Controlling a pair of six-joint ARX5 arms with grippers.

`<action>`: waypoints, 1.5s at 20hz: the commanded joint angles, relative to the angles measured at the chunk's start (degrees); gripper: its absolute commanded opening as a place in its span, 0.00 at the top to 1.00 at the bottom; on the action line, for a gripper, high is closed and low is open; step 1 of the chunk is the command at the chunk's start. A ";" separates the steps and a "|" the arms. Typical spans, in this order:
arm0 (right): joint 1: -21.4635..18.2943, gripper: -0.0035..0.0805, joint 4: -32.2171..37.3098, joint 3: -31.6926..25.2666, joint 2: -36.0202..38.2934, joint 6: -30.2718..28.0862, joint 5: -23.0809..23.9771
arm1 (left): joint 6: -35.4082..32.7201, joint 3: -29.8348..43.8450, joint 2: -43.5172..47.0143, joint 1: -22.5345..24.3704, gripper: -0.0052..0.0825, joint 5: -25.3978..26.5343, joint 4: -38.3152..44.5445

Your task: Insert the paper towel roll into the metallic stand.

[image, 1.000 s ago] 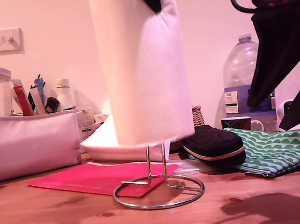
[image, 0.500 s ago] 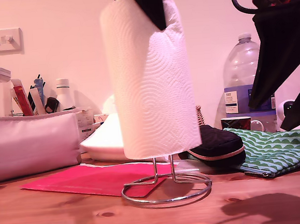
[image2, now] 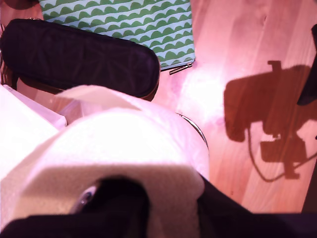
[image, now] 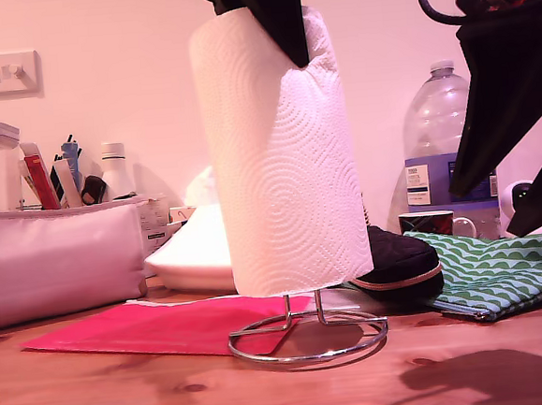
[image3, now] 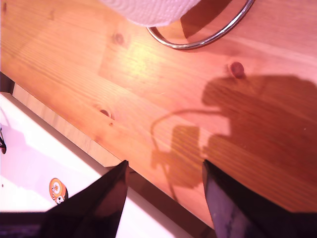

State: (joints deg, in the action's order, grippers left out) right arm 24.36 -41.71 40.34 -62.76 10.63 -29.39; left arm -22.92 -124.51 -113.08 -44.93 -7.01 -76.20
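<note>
1. Above the middle of the wooden table, my first gripper pinches the top rim of the paper towel roll; in the first wrist view one black finger sits inside the hollow core and one outside, clamped on the paper wall.
2. One roll only: a thick white cylinder, soft, embossed with swirls and concentric circles, leaning slightly toward the exterior view's left.
3. One metallic stand: thin shiny chrome wire, a round ring base flat on the table, with two upright wires rising into the roll's underside. The roll hangs threaded over the loop, its lower edge clear of the ring.
4. My second gripper hangs high at the exterior view's right, well apart from the roll, its two dark fingers spread with nothing between them above bare pine boards with knots.
5. Behind the stand lie one flat pink sheet, one black zipped pouch and one pouch with green scallop pattern.
6. One clear plastic bottle carries a blue label; its writing is too small to read.
</note>
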 commanded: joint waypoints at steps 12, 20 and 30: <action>-0.48 0.45 0.11 0.72 0.59 -0.22 0.00 | 2.05 1.57 -8.11 -0.26 0.94 -3.98 -0.83; -0.50 0.45 0.72 0.72 0.59 -0.22 0.00 | 4.63 1.57 -7.98 -1.20 0.51 -6.97 -1.60; -0.48 0.45 1.46 0.72 0.59 -0.22 0.00 | 6.73 1.55 -6.05 -3.26 0.39 -2.60 -1.88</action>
State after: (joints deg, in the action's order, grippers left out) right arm 24.03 -40.60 40.34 -62.76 10.61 -29.39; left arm -18.37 -126.39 -115.59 -47.33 -7.97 -75.94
